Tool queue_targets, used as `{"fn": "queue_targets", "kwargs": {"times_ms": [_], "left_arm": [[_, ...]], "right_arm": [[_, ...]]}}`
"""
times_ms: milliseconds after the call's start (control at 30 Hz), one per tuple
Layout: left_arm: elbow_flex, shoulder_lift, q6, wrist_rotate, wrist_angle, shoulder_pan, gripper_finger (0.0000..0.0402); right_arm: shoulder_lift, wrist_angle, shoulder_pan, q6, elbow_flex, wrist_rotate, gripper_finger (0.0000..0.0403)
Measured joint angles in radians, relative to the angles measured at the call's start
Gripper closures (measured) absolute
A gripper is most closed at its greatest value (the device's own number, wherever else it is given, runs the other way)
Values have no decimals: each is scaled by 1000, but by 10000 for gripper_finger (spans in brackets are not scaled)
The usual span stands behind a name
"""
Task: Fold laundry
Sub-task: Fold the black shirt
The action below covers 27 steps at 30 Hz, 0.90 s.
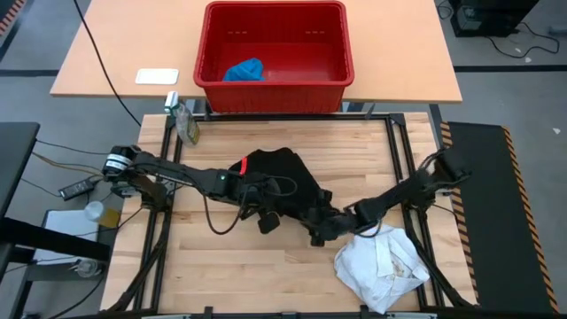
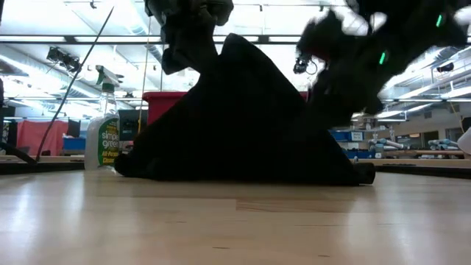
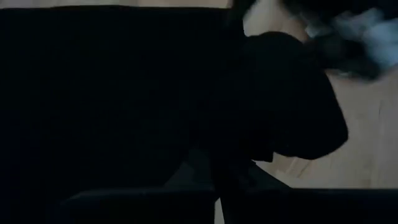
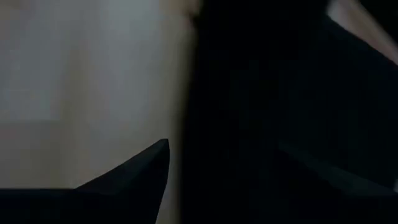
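The left jaw is shut, the right one is partly open, can't tell whether it's moving. The left gripper [image 1: 264,215] and right gripper [image 1: 321,232] sit at the black garment [image 1: 285,177] mid-table, pulled up into a peak. White garment [image 1: 383,266] is crumpled near the front right edge. Spray bottle [image 2: 102,136] reads "simple green". Blue garment [image 1: 244,70] lies in the red basket [image 1: 275,89].

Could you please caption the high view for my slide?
Both arms work a black garment at table centre, a white garment beside it.

The black garment [image 2: 243,125] rises tent-like off the table [image 2: 235,221], spray bottle [image 2: 103,136] beside it.
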<state>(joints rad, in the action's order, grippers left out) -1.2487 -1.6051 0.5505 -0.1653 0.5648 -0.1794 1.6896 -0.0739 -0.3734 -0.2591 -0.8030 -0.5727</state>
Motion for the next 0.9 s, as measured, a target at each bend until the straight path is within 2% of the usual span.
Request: {"fn": "queue_targets", "kwargs": {"times_ms": [100,167,233,333,367,400,500,567,733,900], "left_arm": [[0,0,12,1,15,-10,401],[0,-1,9,1,10,-17,401],[0,-4,8,1,16,-17,398],[0,-4,50,10,50,-17,378],[0,3,58,39,70,-17,366],[0,13,58,75,93,-16,351],[0,60,65,164,137,-33,296],[-1,85,84,161,160,-63,255],[-2,67,129,-10,210,-174,162],[-2,-14,230,-163,89,-254,103]], "right_arm": [[67,-40,26,-33,3,-57,144],[95,-87,47,-29,2,-9,174],[108,-104,61,-43,2,35,227],[75,-83,76,-63,2,107,335],[54,-72,83,-62,2,152,367],[30,-56,92,-62,1,196,382],[-42,14,114,-108,1,235,381],[-84,40,130,-127,1,246,384],[-137,67,188,-241,1,361,391],[-144,144,215,-394,-38,407,391]]}}
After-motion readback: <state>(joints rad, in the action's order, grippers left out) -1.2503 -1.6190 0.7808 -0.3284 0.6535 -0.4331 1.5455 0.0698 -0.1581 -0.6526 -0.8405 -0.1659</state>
